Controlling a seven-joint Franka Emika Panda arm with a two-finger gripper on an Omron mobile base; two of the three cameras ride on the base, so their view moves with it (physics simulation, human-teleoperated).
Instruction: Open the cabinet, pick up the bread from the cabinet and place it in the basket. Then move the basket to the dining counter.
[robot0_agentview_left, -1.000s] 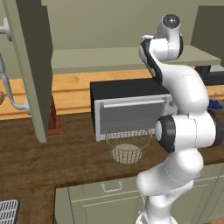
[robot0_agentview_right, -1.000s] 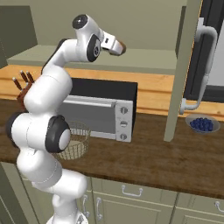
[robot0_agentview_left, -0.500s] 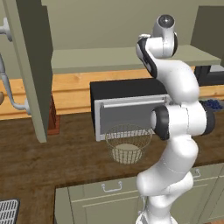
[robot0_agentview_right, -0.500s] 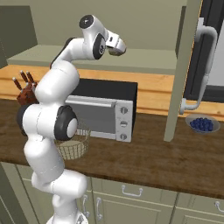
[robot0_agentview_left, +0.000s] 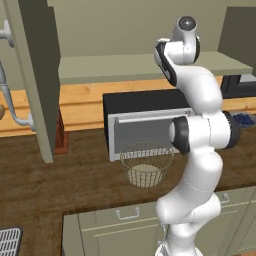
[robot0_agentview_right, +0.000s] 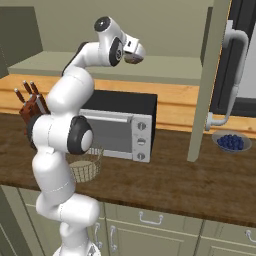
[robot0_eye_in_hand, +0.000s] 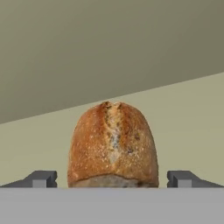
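Left base view, left to right: open door of the cabinet (robot0_agentview_left: 35, 75), sage-green, edge-on at 9 o'clock, with a curved silver handle (robot0_agentview_left: 10, 95) on its outer face. Cabinet shelf running across at 12 o'clock. Toaster oven (robot0_agentview_left: 145, 122), black and silver, on the dark wooden worktop (robot0_agentview_left: 60, 185) at centre. Basket (robot0_agentview_left: 146, 162), grey wire mesh with tan base, standing just in front of the oven at 6 o'clock of it, nothing in it. White arm rising at 4 o'clock, its hand reaching into the cabinet.

Right base view, left to right: knife block (robot0_agentview_right: 31, 106) at 9 o'clock; gripper (robot0_agentview_right: 134, 57) over the shelf at 12 o'clock; cabinet door at 2 o'clock; bowl of blueberries (robot0_agentview_right: 231, 142) at 3 o'clock.

Hand view: bread (robot0_eye_in_hand: 113, 144), golden-brown loaf, lying on the pale shelf between the two fingertips (robot0_eye_in_hand: 41, 178), one at 8 o'clock, one at 4 o'clock. Jaws stood wide apart, each tip clear of the loaf; nothing gripped.
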